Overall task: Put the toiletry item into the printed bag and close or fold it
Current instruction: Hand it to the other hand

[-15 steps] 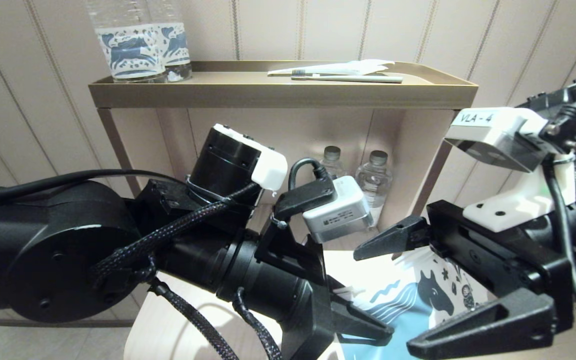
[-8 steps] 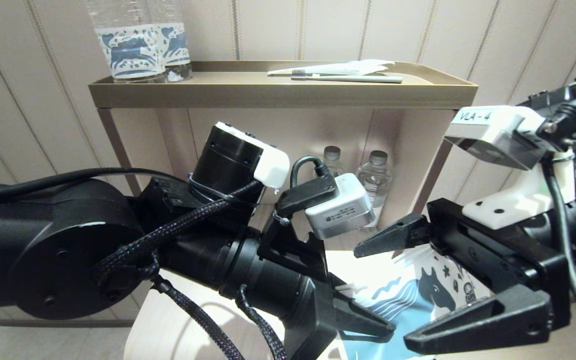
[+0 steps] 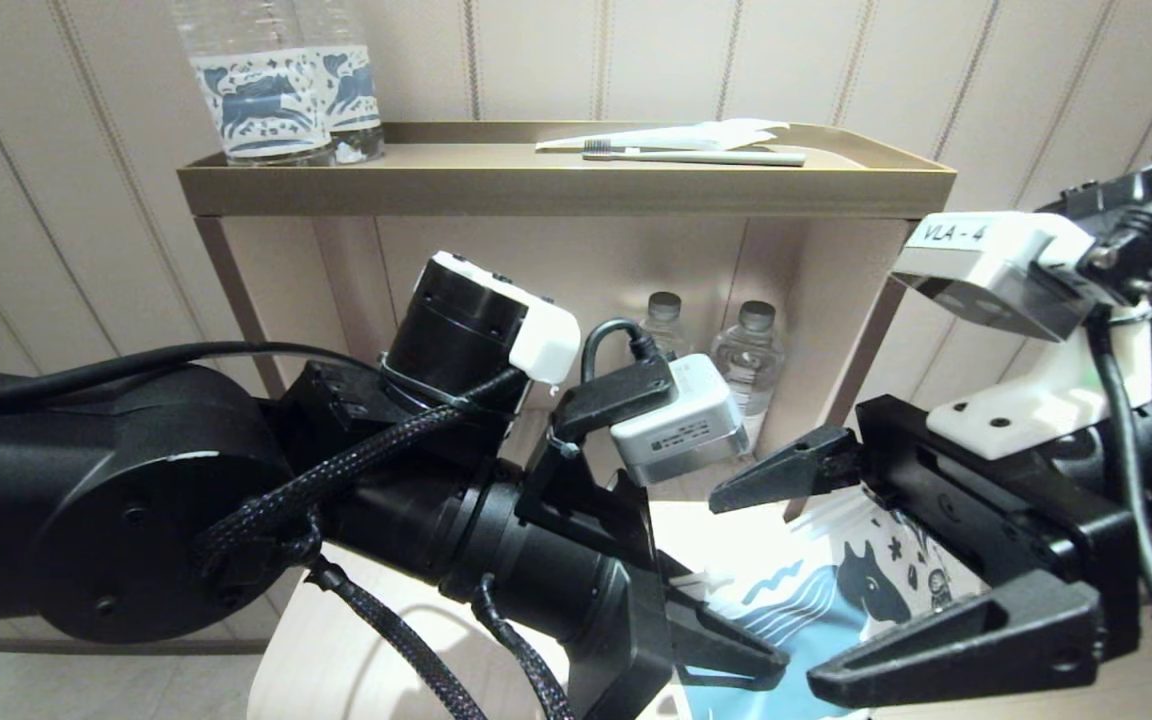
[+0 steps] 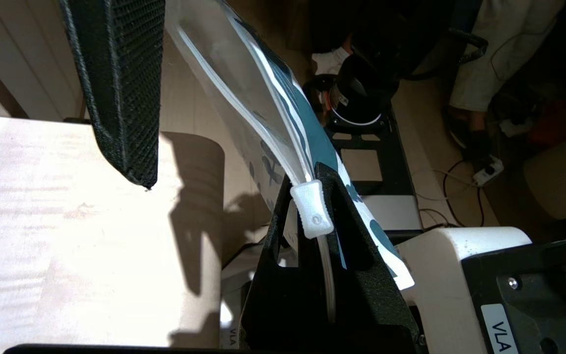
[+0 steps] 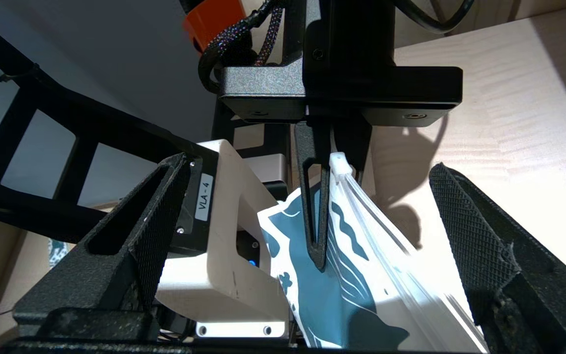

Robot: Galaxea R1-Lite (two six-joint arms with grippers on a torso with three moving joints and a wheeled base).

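Note:
The printed bag [image 3: 841, 600], white with a blue horse and waves, hangs just off the table's near edge between both grippers. My left gripper [image 3: 761, 665] is shut on the bag's zip edge, right beside the white slider [image 4: 312, 209]. My right gripper [image 3: 766, 595] is open, one finger above and one below the bag, touching nothing. In the right wrist view the bag [image 5: 361, 275] lies between the wide-spread fingers [image 5: 484, 255], with the left gripper [image 5: 325, 216] clamped on its top. A toothbrush [image 3: 706, 157] lies on the shelf top beside a plain white wrapper [image 3: 706, 133].
A gold shelf unit [image 3: 566, 185] stands straight ahead. Printed water bottles [image 3: 276, 90] stand on its top left, and two small bottles [image 3: 756, 350] sit in its lower bay. A light wooden table [image 3: 336, 640] lies under the arms.
The left arm has stayed still with the bag in its grip. The right gripper's lower finger has stayed where it was.

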